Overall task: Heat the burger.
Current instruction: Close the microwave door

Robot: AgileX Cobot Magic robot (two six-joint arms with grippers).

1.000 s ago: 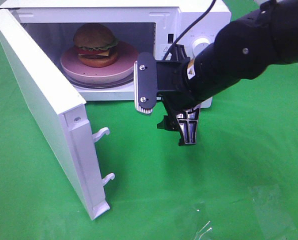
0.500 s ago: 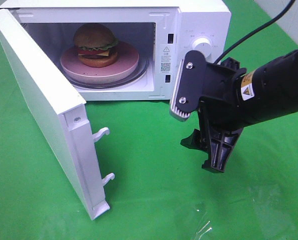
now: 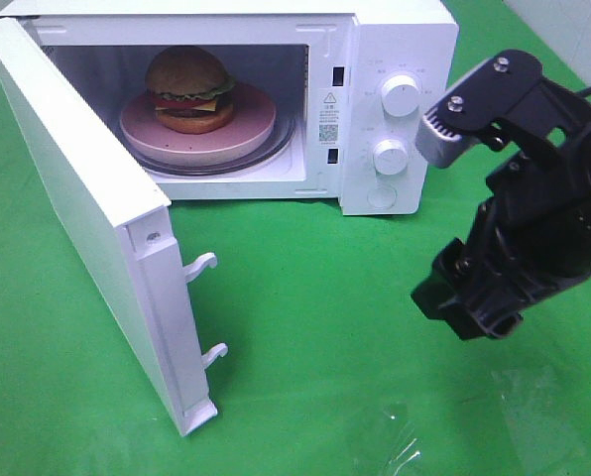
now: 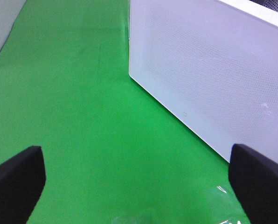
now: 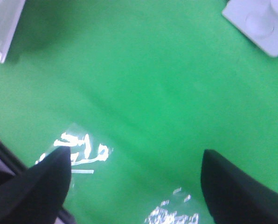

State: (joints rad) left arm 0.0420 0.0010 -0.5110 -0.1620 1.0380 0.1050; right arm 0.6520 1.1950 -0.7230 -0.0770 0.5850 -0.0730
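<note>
Green cloth is bare at mid-frame now. Over the last second the right gripper has pulled back from the mouth of the microwave and sits at the right edge of the high view, fingers pointing down at the cloth, clear of everything. Its wrist view shows both fingers spread wide with only cloth between them, so it's empty. That retreat uncovers the two knobs on the microwave's front, right of centre. Nothing else has moved. The burger is in the cavity, upper left of frame, upright on the pink plate and slightly left of the plate's centre. The plate rests on the glass turntable. The door is swung fully open at the left, latch hooks exposed. The left gripper is out of the high view. Its own camera shows fingers spread wide, nothing held, high over cloth near a white microwave panel; can't tell which face. Read: loading looks done, heating not started. What's left, as I see it: shut the door, then turn a knob.
</note>
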